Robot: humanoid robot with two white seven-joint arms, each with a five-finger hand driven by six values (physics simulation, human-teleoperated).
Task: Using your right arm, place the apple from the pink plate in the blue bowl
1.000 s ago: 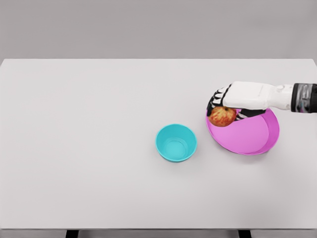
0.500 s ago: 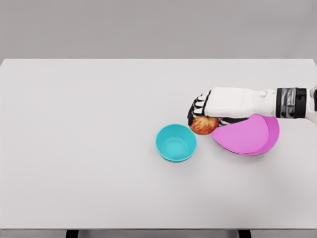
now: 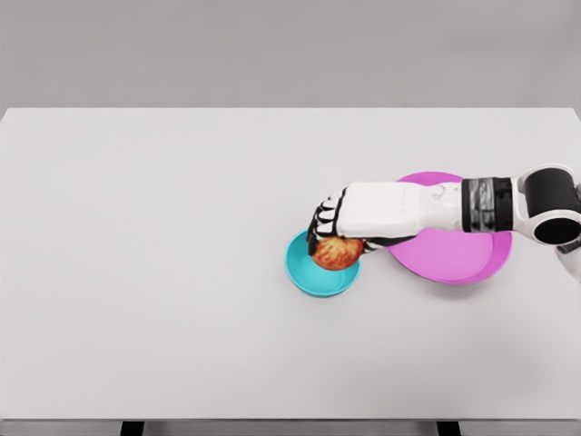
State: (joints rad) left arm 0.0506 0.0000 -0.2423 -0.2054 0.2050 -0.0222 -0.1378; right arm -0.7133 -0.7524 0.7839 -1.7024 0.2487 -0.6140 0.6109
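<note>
My right hand (image 3: 338, 238) reaches in from the right edge and is shut on a red-and-yellow apple (image 3: 337, 253). The apple hangs over the right half of the blue bowl (image 3: 309, 274), which stands near the middle of the white table. Behind the forearm lies the pink plate (image 3: 454, 259) with nothing on the part that shows; my arm covers its left rim. The left arm is out of view.
The white table (image 3: 163, 236) stretches wide to the left and front of the bowl. Its front edge runs along the bottom of the view, and a grey wall stands behind it.
My right hand has carried the apple leftward off the pink plate and now holds it above the blue bowl. More of the forearm has come into view.
</note>
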